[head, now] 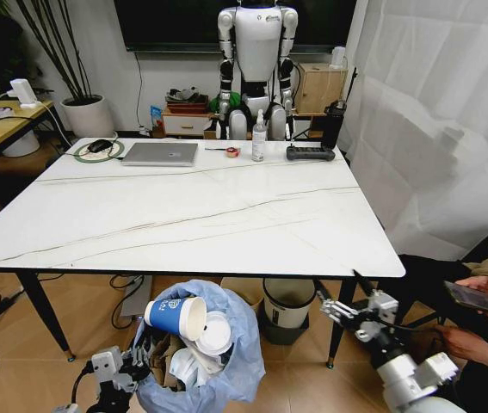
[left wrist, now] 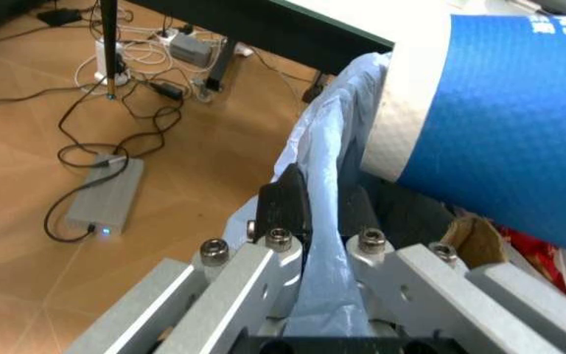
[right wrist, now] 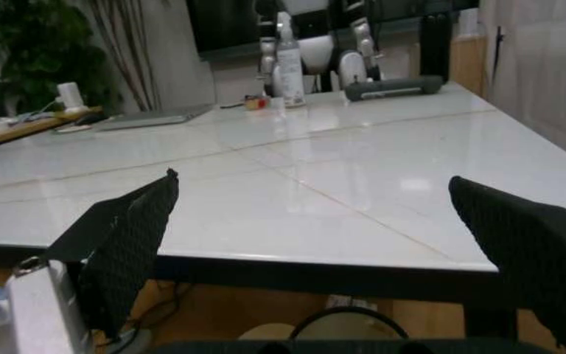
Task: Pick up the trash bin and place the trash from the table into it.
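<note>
White marble table (head: 183, 215) stretches across an office, its near half bare of litter; a laptop (head: 160, 153) and spray bottle (head: 259, 138) sit along the far edge. Below the front edge, the trash bin (head: 235, 366) brims with a blue paper cup (head: 175, 316), white lid (head: 215, 335) and cardboard (left wrist: 468, 234), so the clearing looks essentially done. The left gripper (left wrist: 320, 254) pinches the bin's bag rim between nearly closed fingers. The right gripper (right wrist: 312, 243) hangs at the table's front edge, spread wide, holding nothing.
</note>
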You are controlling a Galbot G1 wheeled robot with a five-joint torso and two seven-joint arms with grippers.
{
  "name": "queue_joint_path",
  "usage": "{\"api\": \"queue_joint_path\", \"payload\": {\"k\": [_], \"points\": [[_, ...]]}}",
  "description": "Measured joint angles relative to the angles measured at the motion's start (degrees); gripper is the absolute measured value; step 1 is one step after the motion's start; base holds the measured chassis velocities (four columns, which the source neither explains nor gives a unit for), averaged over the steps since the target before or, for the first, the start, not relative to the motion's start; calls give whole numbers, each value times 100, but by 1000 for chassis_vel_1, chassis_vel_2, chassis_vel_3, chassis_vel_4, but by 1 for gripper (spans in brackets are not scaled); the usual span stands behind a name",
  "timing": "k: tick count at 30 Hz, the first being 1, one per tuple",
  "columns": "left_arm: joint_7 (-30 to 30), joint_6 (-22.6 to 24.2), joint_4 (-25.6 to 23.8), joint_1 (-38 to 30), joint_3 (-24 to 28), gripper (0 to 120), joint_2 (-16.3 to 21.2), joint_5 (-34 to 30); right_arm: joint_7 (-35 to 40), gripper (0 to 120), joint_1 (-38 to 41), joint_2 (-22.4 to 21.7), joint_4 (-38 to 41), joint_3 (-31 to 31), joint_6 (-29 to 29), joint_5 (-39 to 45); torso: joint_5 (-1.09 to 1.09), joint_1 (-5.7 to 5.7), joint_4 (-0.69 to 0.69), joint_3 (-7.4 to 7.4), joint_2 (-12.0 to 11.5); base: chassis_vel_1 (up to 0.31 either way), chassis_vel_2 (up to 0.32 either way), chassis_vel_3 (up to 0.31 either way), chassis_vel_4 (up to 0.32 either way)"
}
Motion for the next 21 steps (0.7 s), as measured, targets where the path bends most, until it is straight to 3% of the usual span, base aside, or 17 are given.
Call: {"api": "queue_joint_path", "payload": {"k": [4,9,21], "points": [[47,-121,86,-23,-1,0,136,77,-287,100,-338,482,-34,156,209,-272,0,0,0,0,0,0,0,0,0],[83,-224,114,2,12,0,287,181,-365,100,-411,706,-70,167,239,-423,1,0,0,0,0,0,0,0,0],[40,-457,226,-6,-52,0,447,340,-360,100,-381,726,-94,145,234,-448,0,0,0,0,0,0,0,0,0]]}}
